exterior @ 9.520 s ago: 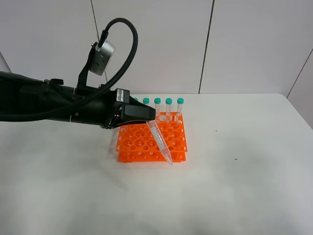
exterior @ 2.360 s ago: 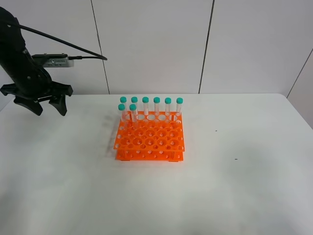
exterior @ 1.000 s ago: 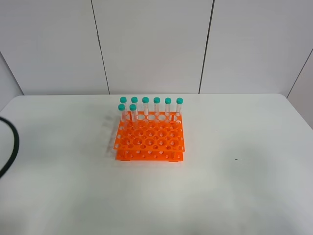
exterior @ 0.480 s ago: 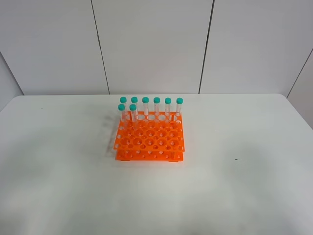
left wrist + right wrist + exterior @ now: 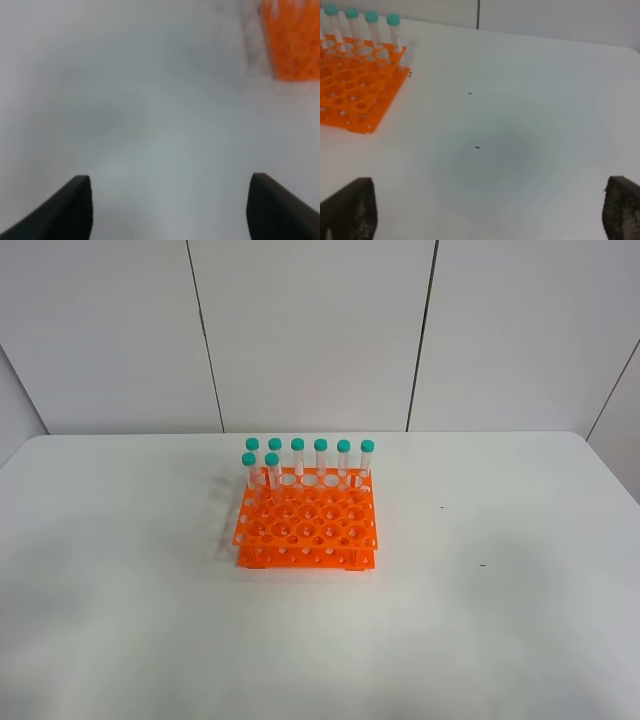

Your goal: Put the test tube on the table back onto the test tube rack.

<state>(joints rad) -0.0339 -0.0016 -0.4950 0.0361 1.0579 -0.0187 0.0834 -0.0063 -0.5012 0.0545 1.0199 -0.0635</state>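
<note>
Left arm gone — hands (image 5: 170, 210) spread.

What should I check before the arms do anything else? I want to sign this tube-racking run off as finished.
1. All tubes standing in the test tube rack: ok, eight teal-capped tubes upright, six in the back row, two in the next.
2. The last-row pair, including the test tube, seated upright: ok in the high view.
3. No tube lying on the table: ok in every view.
4. Left gripper empty: ok, fingers wide apart, nothing between them.
5. Right gripper empty: ok, fingers apart over bare table.
6. Arms away from the rack: ok, neither shows in the high view.
</note>
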